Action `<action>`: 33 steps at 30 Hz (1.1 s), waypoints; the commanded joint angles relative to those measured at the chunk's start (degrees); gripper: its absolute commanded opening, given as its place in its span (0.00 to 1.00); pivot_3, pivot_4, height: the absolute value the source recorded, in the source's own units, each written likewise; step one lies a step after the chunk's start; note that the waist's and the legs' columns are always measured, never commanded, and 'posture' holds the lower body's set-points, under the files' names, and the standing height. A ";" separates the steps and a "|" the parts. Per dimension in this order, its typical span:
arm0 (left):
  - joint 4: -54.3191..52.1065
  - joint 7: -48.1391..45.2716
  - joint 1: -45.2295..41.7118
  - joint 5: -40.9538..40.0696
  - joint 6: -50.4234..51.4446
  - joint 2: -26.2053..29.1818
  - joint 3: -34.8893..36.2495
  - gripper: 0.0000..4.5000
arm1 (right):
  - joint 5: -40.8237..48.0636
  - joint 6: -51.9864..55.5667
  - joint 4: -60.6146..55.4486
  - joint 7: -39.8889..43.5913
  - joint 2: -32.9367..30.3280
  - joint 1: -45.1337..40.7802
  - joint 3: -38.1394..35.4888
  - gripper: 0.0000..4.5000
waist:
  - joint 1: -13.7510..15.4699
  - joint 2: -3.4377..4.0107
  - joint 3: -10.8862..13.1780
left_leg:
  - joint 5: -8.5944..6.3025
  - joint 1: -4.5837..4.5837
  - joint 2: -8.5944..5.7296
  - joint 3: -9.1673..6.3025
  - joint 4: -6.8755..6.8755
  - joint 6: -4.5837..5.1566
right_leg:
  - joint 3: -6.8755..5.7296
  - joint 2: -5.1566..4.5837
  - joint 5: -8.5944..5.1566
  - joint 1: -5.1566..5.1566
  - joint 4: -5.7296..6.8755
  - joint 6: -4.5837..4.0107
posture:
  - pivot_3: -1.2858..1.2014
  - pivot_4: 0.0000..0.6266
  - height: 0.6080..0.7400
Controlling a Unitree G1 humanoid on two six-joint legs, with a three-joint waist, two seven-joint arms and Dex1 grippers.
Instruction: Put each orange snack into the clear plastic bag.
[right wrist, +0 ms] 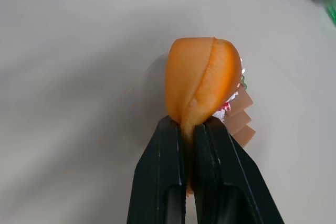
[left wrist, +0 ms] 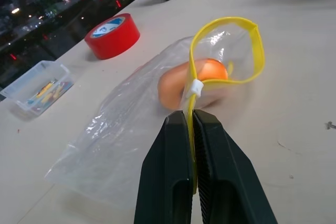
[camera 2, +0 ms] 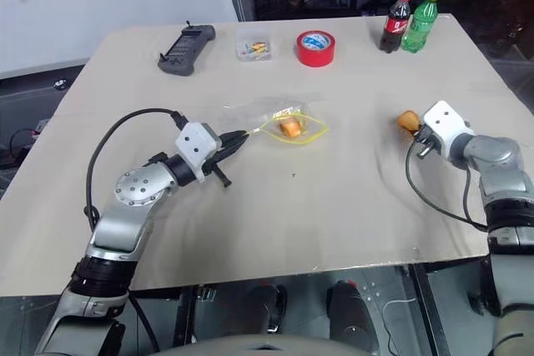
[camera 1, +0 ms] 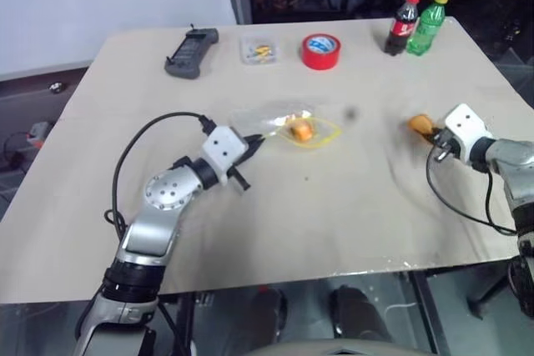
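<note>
The clear plastic bag (camera 1: 279, 125) lies mid-table with its yellow-edged mouth held open in a loop. One orange snack (camera 1: 299, 129) sits inside it, just past the mouth. My left gripper (left wrist: 190, 121) is shut on the bag's yellow strip (left wrist: 227, 51). At the right side of the table, my right gripper (right wrist: 189, 127) is shut on the near end of a second orange snack (right wrist: 202, 80), which is squeezed between the black fingers (right wrist: 165, 171). From the head that snack (camera 1: 420, 124) is held low over the table surface.
Along the far edge stand a black handheld device (camera 1: 191, 51), a small clear box (camera 1: 259, 49), a red tape roll (camera 1: 321, 51), a cola bottle (camera 1: 404, 22) and a green bottle (camera 1: 428, 22). The table's right edge (camera 1: 501, 81) runs close behind my right arm.
</note>
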 commanded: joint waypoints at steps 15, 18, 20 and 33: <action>-4.86 -1.25 2.61 -1.47 -2.63 1.38 1.86 0.00 | 8.18 26.01 -30.51 -4.51 16.11 -0.44 12.05 0.01 | 1.27 0.02 -0.01 | 0.00 -0.03 -0.19 -0.18 0.04 0.00 | -0.20 -0.01 0.00 0.03 -0.01 0.00 | 0.52 0.24 1.00; -5.32 -2.12 3.92 -1.27 -4.00 1.91 1.57 0.00 | 7.10 25.29 -28.52 -4.01 16.94 -1.67 13.81 0.01 | 0.93 0.02 -0.01 | 0.00 -0.02 -0.17 -0.14 0.03 0.00 | -0.14 -0.04 0.00 0.02 -0.01 0.00 | 0.52 0.24 1.00; -5.64 -2.32 4.62 -1.24 -4.49 1.99 1.47 0.00 | 5.97 24.20 -26.27 -3.94 17.68 -2.74 15.02 0.01 | 0.84 0.02 -0.01 | 0.00 -0.02 -0.14 -0.15 0.03 0.00 | -0.15 -0.04 0.00 0.01 -0.01 0.00 | 0.52 0.24 1.00; -7.64 -3.80 9.24 -0.22 -6.24 3.31 0.11 0.00 | 0.51 12.51 -2.92 -5.04 31.00 -13.71 18.14 0.01 | -0.16 0.03 0.00 | 0.00 -0.02 -0.18 -0.15 0.01 -0.01 | -0.16 0.06 0.00 0.01 -0.03 0.00 | 0.52 0.24 1.00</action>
